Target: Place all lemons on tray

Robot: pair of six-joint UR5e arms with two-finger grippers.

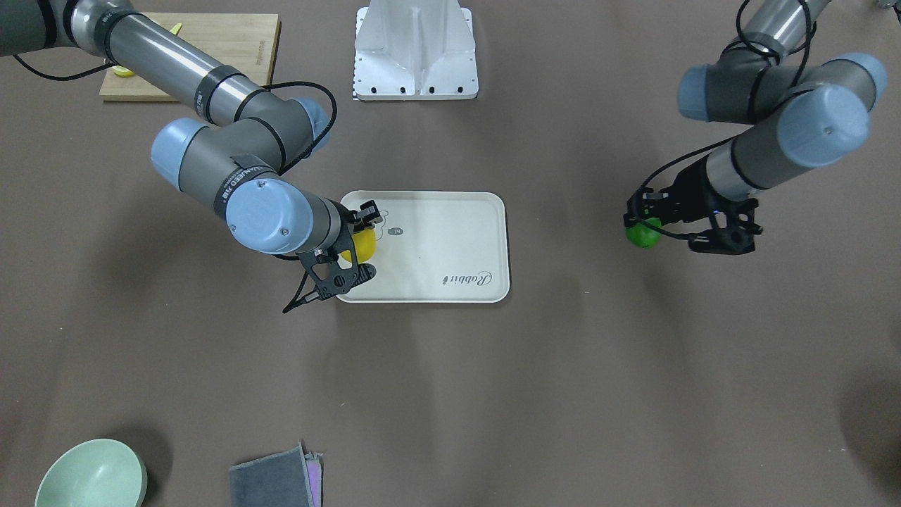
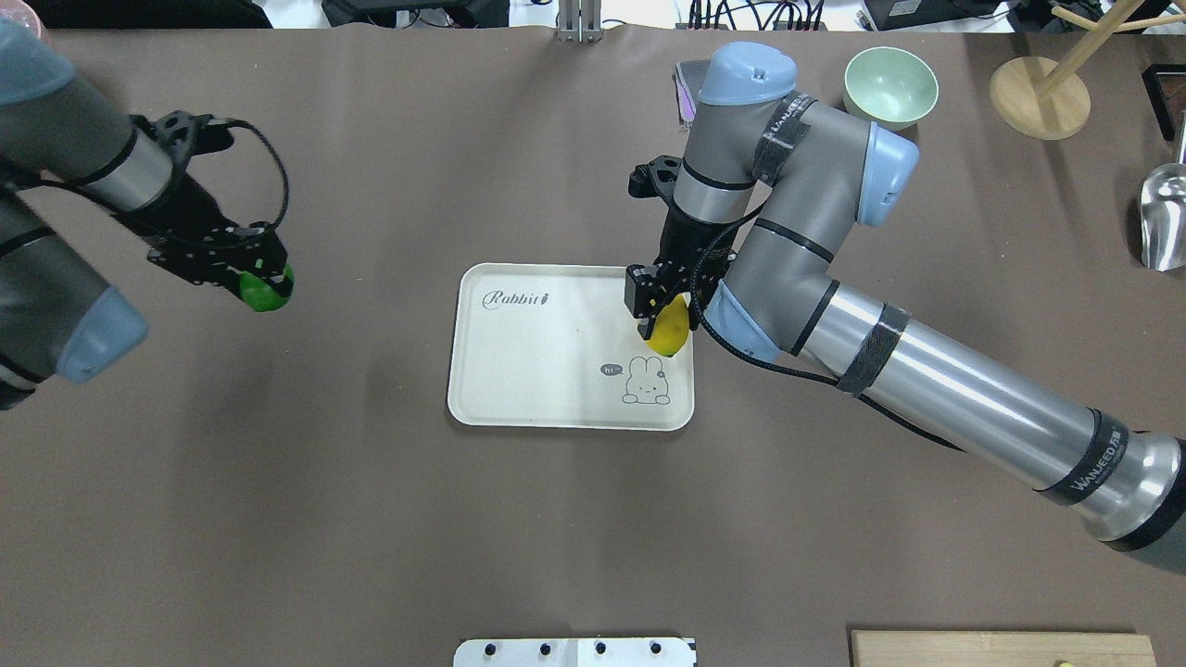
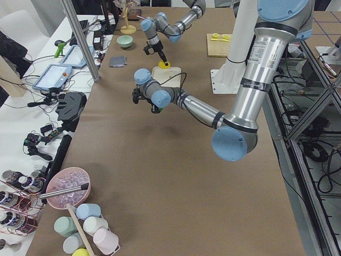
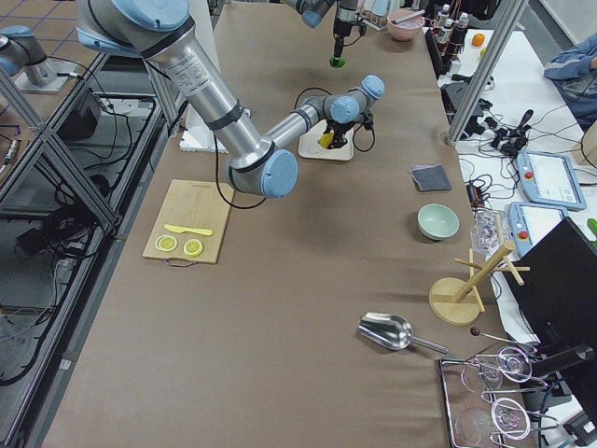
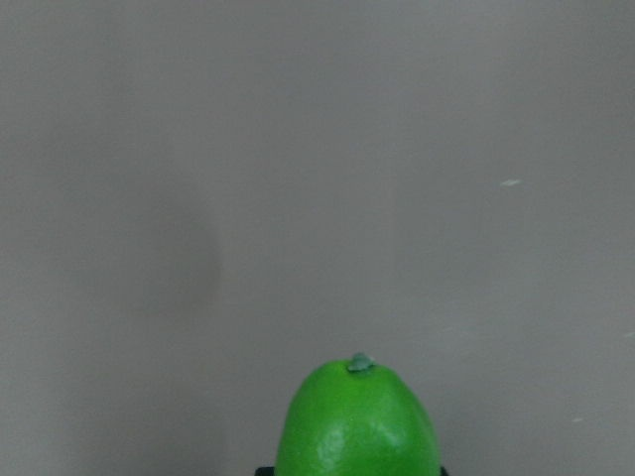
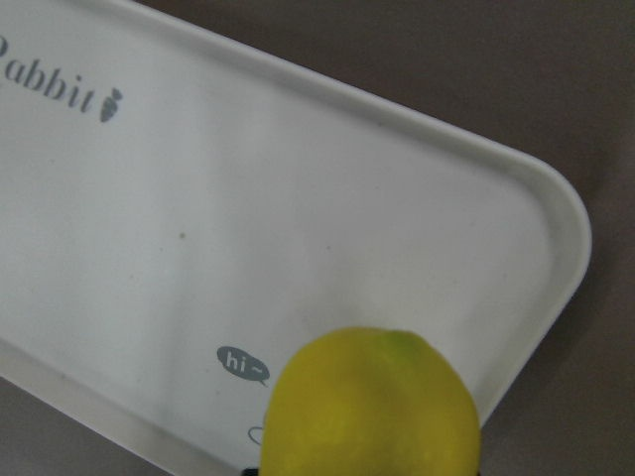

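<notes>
The off-white tray (image 2: 547, 371) with the "Rabbit" script lies mid-table; it also shows in the front view (image 1: 450, 282) and the right wrist view (image 6: 298, 198). My right gripper (image 2: 660, 310) is shut on the yellow lemon (image 2: 669, 332) and holds it over the tray's right end, above the small drawing; the lemon also shows in the front view (image 1: 364, 245) and the right wrist view (image 6: 372, 407). My left gripper (image 2: 259, 278) is shut on the green lemon (image 2: 264, 290) above bare table, well left of the tray; that lemon also shows in the front view (image 1: 643, 233) and the left wrist view (image 5: 357, 421).
A wooden cutting board (image 1: 232, 42) with lemon slices lies by the robot's right side. A green bowl (image 2: 890, 86), a grey cloth (image 1: 274, 479), a wooden stand (image 2: 1038, 97) and a metal scoop (image 2: 1166, 218) sit at the far right. The white robot base (image 1: 415, 53) stands at the near edge.
</notes>
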